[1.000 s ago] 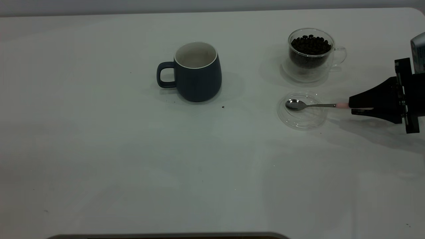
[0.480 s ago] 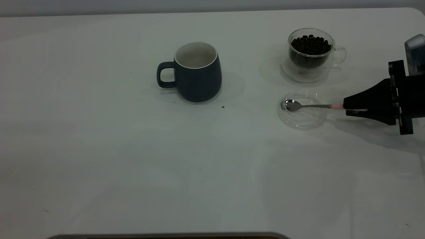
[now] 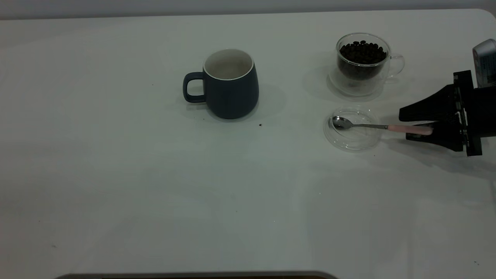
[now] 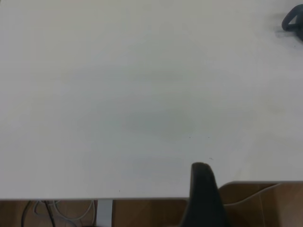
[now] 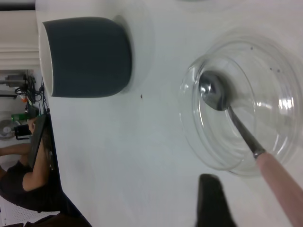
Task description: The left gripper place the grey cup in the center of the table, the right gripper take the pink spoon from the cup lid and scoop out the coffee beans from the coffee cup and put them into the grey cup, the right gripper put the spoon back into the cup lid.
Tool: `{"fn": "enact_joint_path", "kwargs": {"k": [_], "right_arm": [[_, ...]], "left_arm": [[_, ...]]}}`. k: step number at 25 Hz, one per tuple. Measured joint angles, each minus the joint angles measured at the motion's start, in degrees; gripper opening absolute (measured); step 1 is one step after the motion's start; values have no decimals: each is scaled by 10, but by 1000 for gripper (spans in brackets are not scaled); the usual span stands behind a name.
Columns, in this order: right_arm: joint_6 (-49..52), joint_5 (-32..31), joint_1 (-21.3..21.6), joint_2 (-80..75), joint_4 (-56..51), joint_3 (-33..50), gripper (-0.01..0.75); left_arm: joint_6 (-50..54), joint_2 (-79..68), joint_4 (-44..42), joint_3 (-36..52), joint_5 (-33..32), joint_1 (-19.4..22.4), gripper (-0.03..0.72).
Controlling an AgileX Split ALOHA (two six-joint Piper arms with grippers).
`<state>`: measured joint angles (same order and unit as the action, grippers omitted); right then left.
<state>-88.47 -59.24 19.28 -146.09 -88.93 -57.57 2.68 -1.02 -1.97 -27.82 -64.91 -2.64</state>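
Observation:
The grey cup [image 3: 231, 91] stands upright near the middle of the table [image 3: 155, 186], handle to the left; it also shows in the right wrist view [image 5: 90, 56]. At the back right the coffee cup [image 3: 362, 73] holds coffee beans [image 3: 362, 52]. In front of it lies the cup lid [image 3: 350, 142], with the pink spoon [image 3: 341, 123] resting bowl-down in it [image 5: 215, 94]. The spoon's pink handle [image 3: 410, 129] sticks out to the right, between the fingers of my open right gripper [image 3: 407, 126]. One black finger [image 5: 213, 201] shows beside the handle. My left gripper [image 4: 201, 189] hangs at the table's edge.
A person sits beyond the table's edge in the right wrist view [image 5: 19, 184]. A silver-grey camera shows at the far right, mounted on my right arm. Bare tabletop spreads across the front and the left.
My right gripper first shifted slightly left with the spoon, then opened. The pink handle is now loose between the fingers. The cups and the lid have not moved.

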Motion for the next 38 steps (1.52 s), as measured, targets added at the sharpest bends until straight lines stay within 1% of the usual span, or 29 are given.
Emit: {"fn": "enact_joint_path", "kwargs": {"k": [2,4,9,12,15,18,21,23,25,28,31,33,35,38], "right_arm": [[0,0,0,0,0,0,567],[1,2,0,0,0,0,588],[11,45,2,9,10,0,589],[34,80,12,43,33,0,589],[83,117,34,98,83,0,589],[157,146,45,175,166,1,589],[276,161,41,263,282,2,589],[364,161,30,324,365,3,589],[455,157,8,392,451,4,589],[594,138,-37,489,582,6,589],[708,99,-89,579,689,7,589],[758,68,-124,629,740,8,589],[784,48,-150,677,772,20,589],[795,36,-172,737,785,61,589]], "left_arm": [[0,0,0,0,0,0,586],[0,0,0,0,0,0,586],[-1,0,0,0,0,0,586],[-1,0,0,0,0,0,586],[-1,0,0,0,0,0,586],[-1,0,0,0,0,0,586],[-1,0,0,0,0,0,586],[-1,0,0,0,0,0,586],[-1,0,0,0,0,0,586],[-1,0,0,0,0,0,586],[-1,0,0,0,0,0,586],[-1,0,0,0,0,0,586],[0,0,0,0,0,0,586],[0,0,0,0,0,0,586]]}}
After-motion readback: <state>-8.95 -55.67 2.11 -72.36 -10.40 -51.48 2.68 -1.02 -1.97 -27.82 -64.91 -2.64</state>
